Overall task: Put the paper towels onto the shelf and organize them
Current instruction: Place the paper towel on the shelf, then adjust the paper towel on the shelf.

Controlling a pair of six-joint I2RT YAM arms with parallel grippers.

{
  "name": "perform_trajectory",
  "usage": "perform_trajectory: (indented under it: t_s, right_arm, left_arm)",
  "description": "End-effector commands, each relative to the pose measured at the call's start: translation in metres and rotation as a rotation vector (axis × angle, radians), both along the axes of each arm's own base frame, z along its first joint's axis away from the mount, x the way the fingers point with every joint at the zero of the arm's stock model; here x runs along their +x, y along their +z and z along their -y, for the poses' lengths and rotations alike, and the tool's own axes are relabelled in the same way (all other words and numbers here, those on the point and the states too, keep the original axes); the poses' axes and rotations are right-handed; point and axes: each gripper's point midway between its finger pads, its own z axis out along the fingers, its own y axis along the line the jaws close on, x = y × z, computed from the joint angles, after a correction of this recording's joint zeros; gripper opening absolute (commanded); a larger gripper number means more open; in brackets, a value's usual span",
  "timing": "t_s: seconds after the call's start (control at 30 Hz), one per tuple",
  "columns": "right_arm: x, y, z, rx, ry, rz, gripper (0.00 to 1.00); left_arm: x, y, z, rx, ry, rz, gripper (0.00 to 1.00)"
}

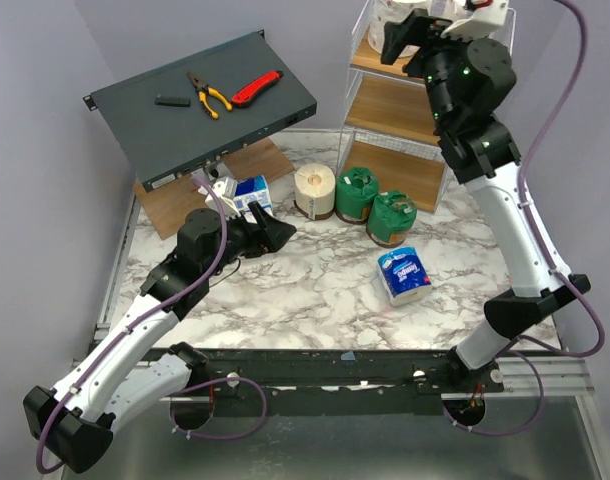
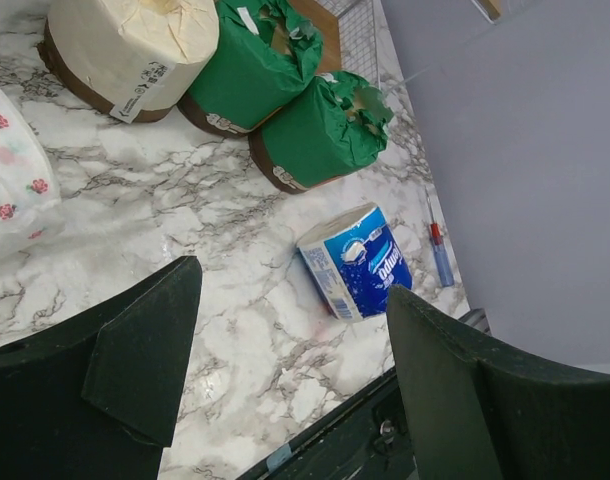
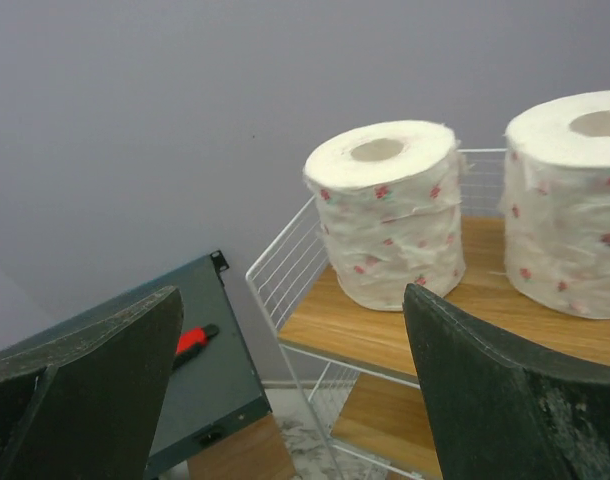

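With left gripper [image 2: 285,330] and right gripper [image 3: 290,295] spread empty and two printed rolls [image 3: 385,210] on the shelf [image 3: 385,335], we judge the table's [image 1: 315,290] green-wrapped rolls [image 1: 357,193] light and squashy, best pinched gently across the sides.

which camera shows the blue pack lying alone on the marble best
The left wrist view: the blue pack lies close and unobstructed, label and one end visible. The top external view shows it smaller, from above. The right wrist view misses it, facing the shelf.
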Motion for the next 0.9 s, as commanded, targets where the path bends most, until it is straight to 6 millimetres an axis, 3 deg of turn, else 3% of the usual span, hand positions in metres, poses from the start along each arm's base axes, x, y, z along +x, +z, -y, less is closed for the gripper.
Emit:
perform_trajectory:
  t_s: [0.0,0.2,0.57,0.87]
  right_arm:
    - [0.023,-0.029,-0.014,-0.072,-0.039,-0.06,0.94]
    - [0.047,-0.047,-0.024,-0.066,-0.074,-0.066,0.94]
    - [0.085,-0.067,-0.013,-0.101,-0.247,-0.052,0.95]
    - [0.105,-0.081,-0.011,-0.125,-0.323,-0.047,0.96]
  left_arm:
    - [-0.001,0.003,0.001,-0.015,-0.01,0.005,0.76]
    - [-0.001,0.002,0.0,-0.004,-0.007,0.006,0.76]
    - [0.004,0.003,-0.001,0.016,0.005,0.016,0.76]
    - [0.007,0.001,-0.003,0.033,0.014,0.023,0.76]
